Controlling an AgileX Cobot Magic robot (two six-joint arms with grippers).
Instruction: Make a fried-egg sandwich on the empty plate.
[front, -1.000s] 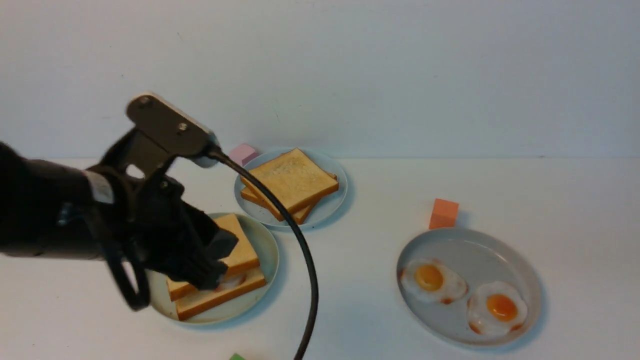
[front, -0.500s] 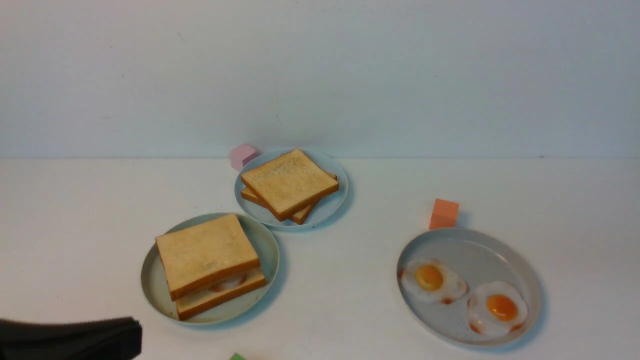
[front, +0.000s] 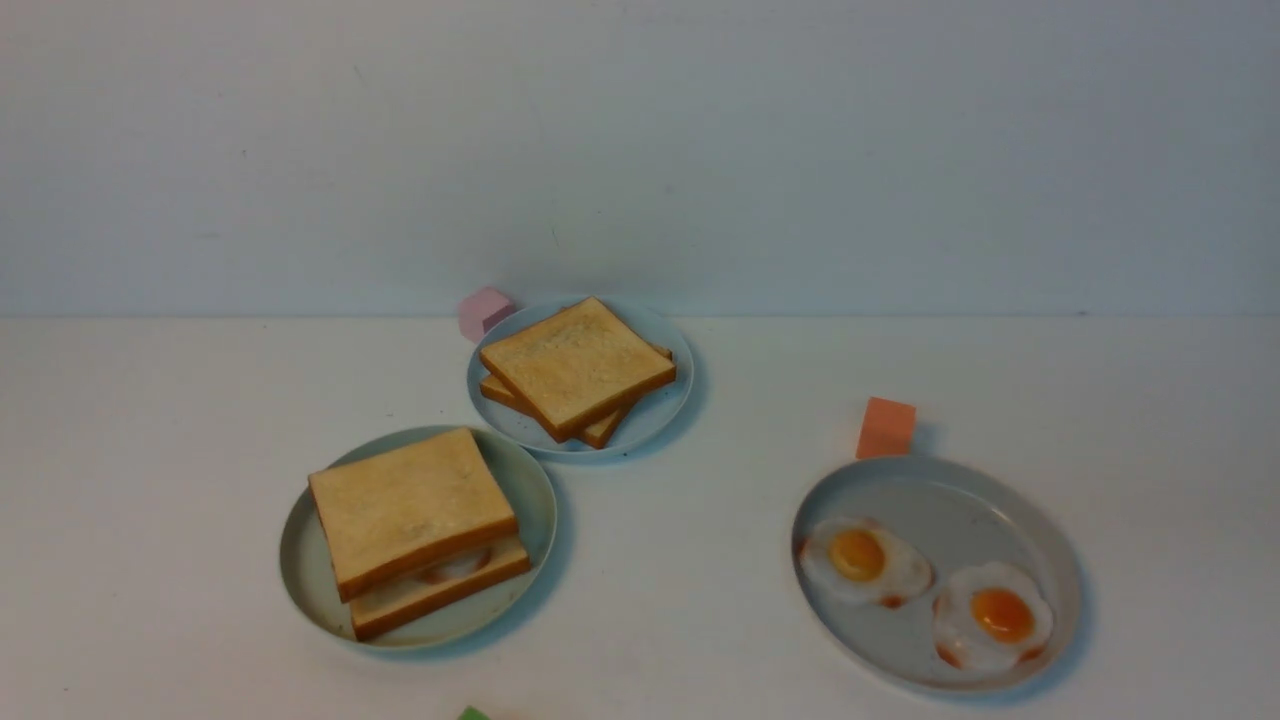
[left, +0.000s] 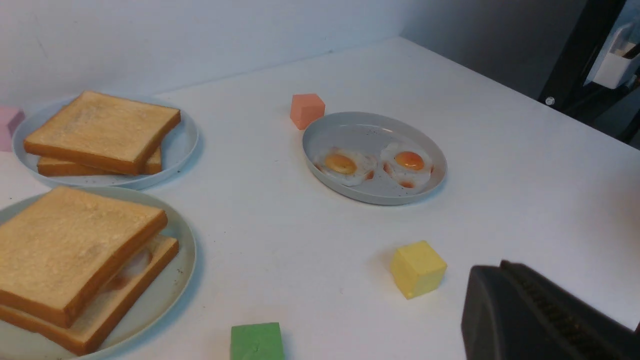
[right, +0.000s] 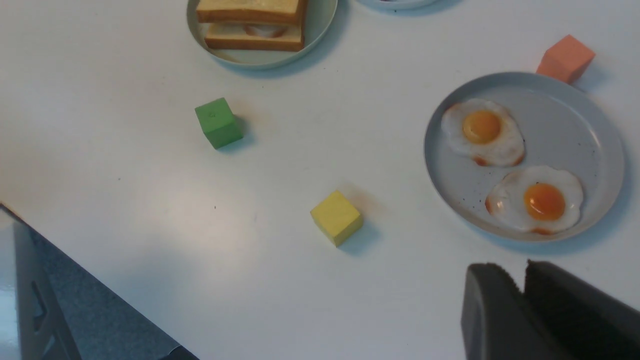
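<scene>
The white counter (front: 700, 400) carries three plates. Largest is the greyish speckled plate (front: 1040, 530) on the right, holding two fried eggs (front: 865, 560). The mint-green plate (front: 300, 570) near the front left holds the fried-egg sandwich (front: 415, 525), egg white showing between its two toast slices. Behind it the pale-blue plate (front: 660, 410) bears a stack of plain toast (front: 575, 368). Small cubes lie about: orange (front: 886, 428), pink (front: 484, 312), yellow (right: 336, 218), green (right: 218, 123). The left claw (left: 505, 310) is pressed together, empty; the right claw (right: 522, 300) has its fingers nearly together, pinching nothing.
</scene>
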